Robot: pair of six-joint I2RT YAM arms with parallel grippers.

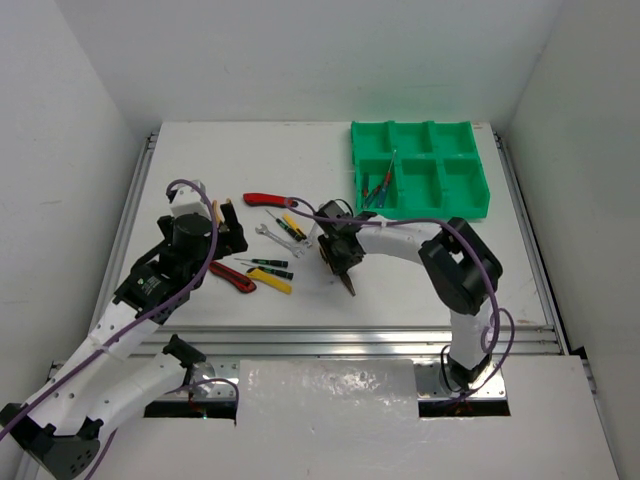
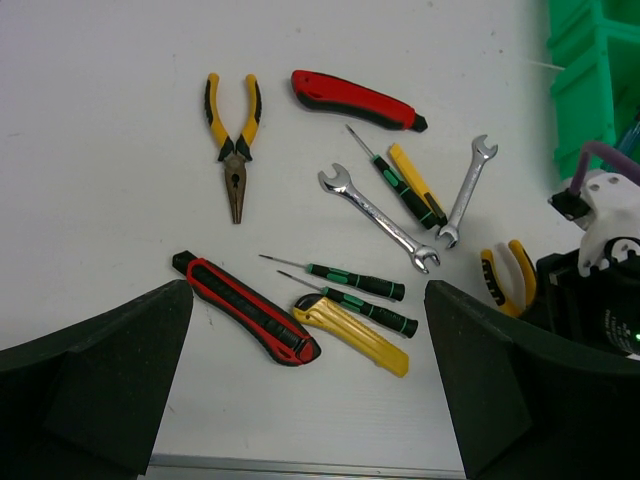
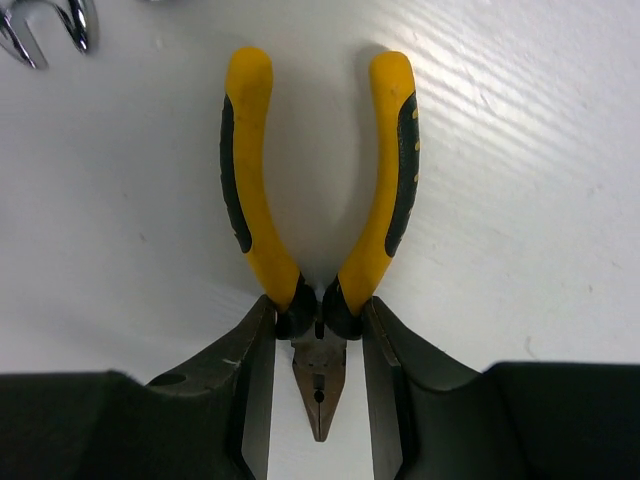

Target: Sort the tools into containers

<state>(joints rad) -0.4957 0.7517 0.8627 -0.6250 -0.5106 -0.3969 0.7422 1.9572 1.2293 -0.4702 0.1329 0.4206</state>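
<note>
Near the middle of the desk [image 1: 400, 280], the right hand [image 3: 318, 300] points down over a pair of yellow-handled pliers [image 3: 318, 318] lying flat, nose tucked between the fingers [image 3: 245, 360]. The two fingers press on either side of the pivot, pinching it; how firm the grip is cannot be judged. Gripping at the pivot looks a sound choice: the weight balances there and the splayed handles are left free. The lift should go straight up, since a silver wrench [image 3: 80, 25] lies just beyond the handles. The green tray [image 1: 440, 208] sits at the far right, well apart, with screwdrivers [image 1: 378, 188] in its near-left compartment; an unused compartment would suit pliers. The left hand [image 2: 308, 295] hangs spread wide over the other tools [image 2: 360, 280], holding nothing.
</note>
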